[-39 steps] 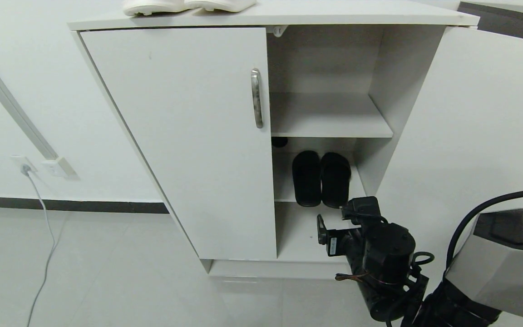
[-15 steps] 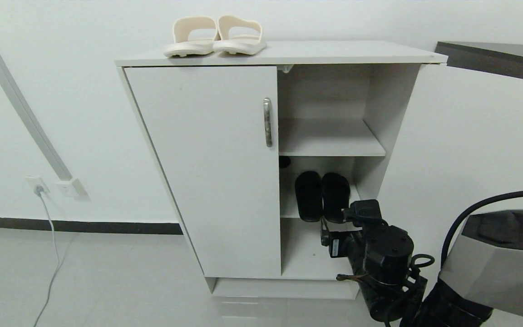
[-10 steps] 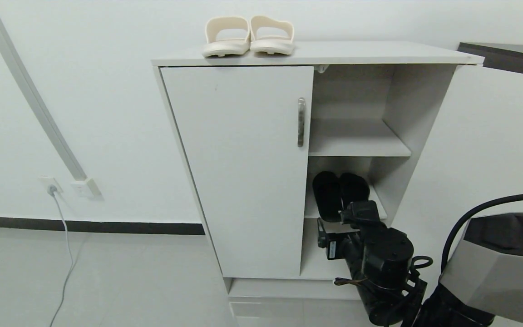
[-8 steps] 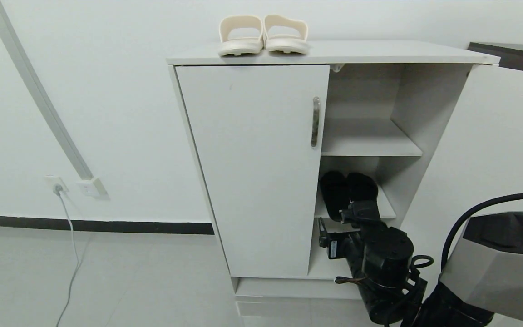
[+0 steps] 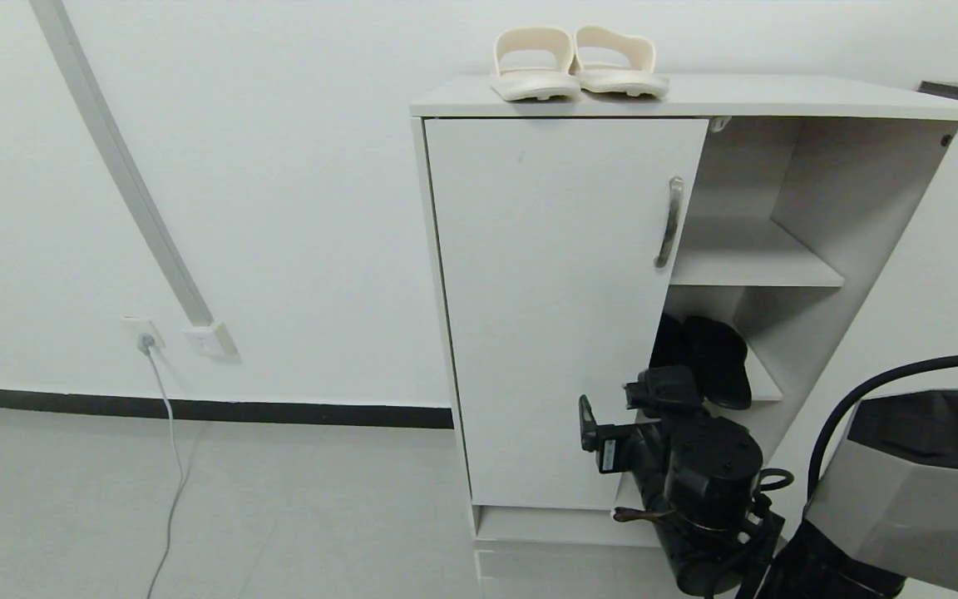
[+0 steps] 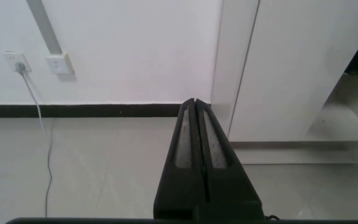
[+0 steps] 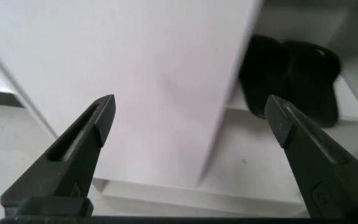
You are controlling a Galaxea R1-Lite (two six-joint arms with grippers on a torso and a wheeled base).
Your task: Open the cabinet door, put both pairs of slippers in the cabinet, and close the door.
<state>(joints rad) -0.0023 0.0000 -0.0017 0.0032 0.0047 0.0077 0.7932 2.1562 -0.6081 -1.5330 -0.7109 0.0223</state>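
The white cabinet (image 5: 695, 96) has its left door (image 5: 554, 299) shut and its right door (image 5: 945, 274) swung open. A cream pair of slippers (image 5: 579, 62) rests on the cabinet's top. A black pair of slippers (image 5: 703, 358) lies on the middle shelf, also seen as black slippers (image 7: 291, 74) in the right wrist view. My right gripper (image 5: 624, 408) hangs low before the shut door's edge, open and holding nothing, its right gripper (image 7: 190, 102) fingers spread wide. My left gripper (image 6: 194, 104) is shut on nothing, pointing at the floor left of the cabinet (image 6: 303, 62).
A wall socket (image 5: 146, 341) with a grey cable (image 5: 167, 466) sits low on the wall to the left, under a slanting grey conduit (image 5: 113, 158). Grey tiled floor (image 5: 196, 516) stretches before the cabinet. The upper shelf (image 5: 745, 262) is bare.
The head camera has backed off and swung left, so the cabinet now stands further right in the picture. The slippers and doors keep their places; the right arm has moved left.
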